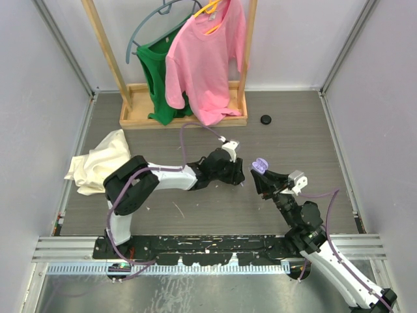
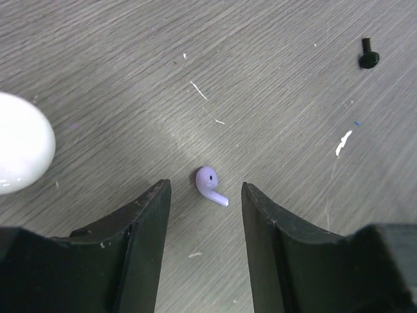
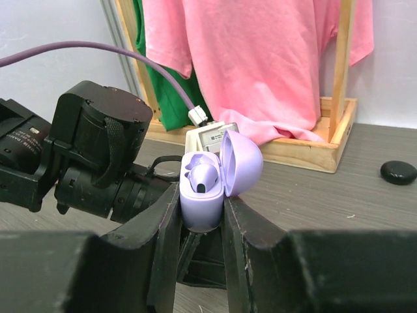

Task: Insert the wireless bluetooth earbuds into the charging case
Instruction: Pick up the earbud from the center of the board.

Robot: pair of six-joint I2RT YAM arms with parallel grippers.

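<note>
A lilac earbud point(image 2: 208, 181) is seen lying on the table point(image 2: 260, 78), near its middle, stem flat on the grey surface. It is flanked by the two fingers of the left gripper point(image 2: 205, 190), which are held apart, one on each side. Neither finger is seen to touch the earbud.

A second lilac earbud point(image 3: 203, 177) is seated in the charging case point(image 3: 216, 184), whose lid is swung open. The case is held upright, clamped between the closed-in fingers of the right gripper point(image 3: 202, 207), just beside the left gripper and toward the right edge of the table.

A black earbud point(image 2: 369, 56) is seen well apart from the lilac one on the table. A white rounded object point(image 2: 19, 145) is partly in view at the other side; what it is cannot be told.

Along the far edge a wooden rack point(image 1: 186, 117) is stood, with a pink T-shirt point(image 1: 205, 62) and a green T-shirt point(image 1: 156, 81) hung on it. A black round object point(image 1: 265, 119) is seen near the rack's right end. A cream cloth point(image 1: 101, 163) is heaped by the left edge.
</note>
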